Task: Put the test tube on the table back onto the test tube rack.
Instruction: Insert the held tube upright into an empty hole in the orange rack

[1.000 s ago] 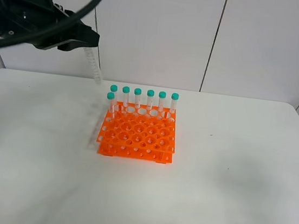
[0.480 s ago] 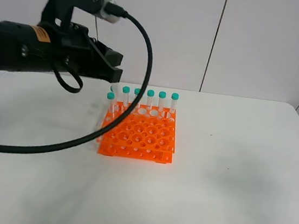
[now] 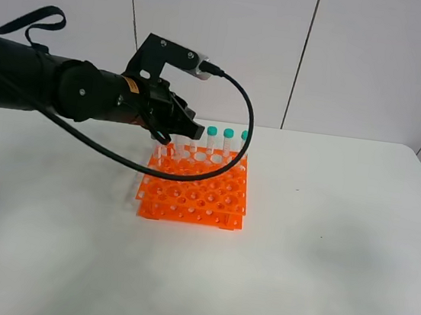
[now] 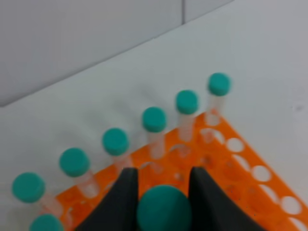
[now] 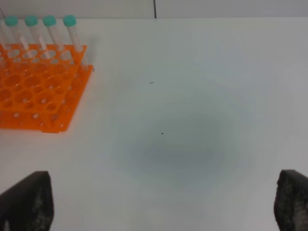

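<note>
The orange test tube rack (image 3: 195,188) stands on the white table (image 3: 318,278). A row of teal-capped tubes (image 3: 228,141) stands along its back edge, some of them hidden by my left arm. My left gripper (image 3: 173,137) hangs over the rack's back left part. In the left wrist view it (image 4: 161,192) is shut on the test tube, whose teal cap (image 4: 161,211) sits between the two dark fingers (image 4: 122,197), above the rack (image 4: 240,163). The tube's lower end is hard to make out. My right gripper (image 5: 159,204) is open and empty, well to the right of the rack (image 5: 33,86).
A black cable (image 3: 239,142) loops from the left wrist camera over the rack's back. White wall panels stand behind the table. Bare tabletop lies in front of and to the right of the rack.
My left arm has swung down and to the right with the tube, from high at the upper left to just over the rack's back left corner. The rack has not moved.
</note>
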Controlling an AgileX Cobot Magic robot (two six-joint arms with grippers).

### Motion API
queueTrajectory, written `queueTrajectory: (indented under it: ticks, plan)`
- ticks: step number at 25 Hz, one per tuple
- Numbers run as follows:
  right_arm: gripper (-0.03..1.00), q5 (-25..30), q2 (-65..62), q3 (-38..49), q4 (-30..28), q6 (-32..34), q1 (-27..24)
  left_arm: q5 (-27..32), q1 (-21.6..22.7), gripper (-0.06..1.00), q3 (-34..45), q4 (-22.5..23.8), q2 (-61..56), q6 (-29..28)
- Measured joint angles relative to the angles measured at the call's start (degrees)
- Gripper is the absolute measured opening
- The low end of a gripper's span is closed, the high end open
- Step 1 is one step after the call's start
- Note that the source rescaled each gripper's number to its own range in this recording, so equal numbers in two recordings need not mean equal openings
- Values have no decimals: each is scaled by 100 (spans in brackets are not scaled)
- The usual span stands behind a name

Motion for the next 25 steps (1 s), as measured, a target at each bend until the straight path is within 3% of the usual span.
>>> queueTrajectory:
  ticks: [8, 17, 25]
  plan:
    - [100, 0, 0, 0, 0, 0, 0, -356, 330, 0, -11, -7, 185, -22]
    - [100, 0, 0, 0, 0, 0, 0, -654, 92, 0, -22, -13, 185, 376]
    - [100, 0, 0, 0, 0, 0, 0, -566, 203, 0, -60, -15, 185, 425]
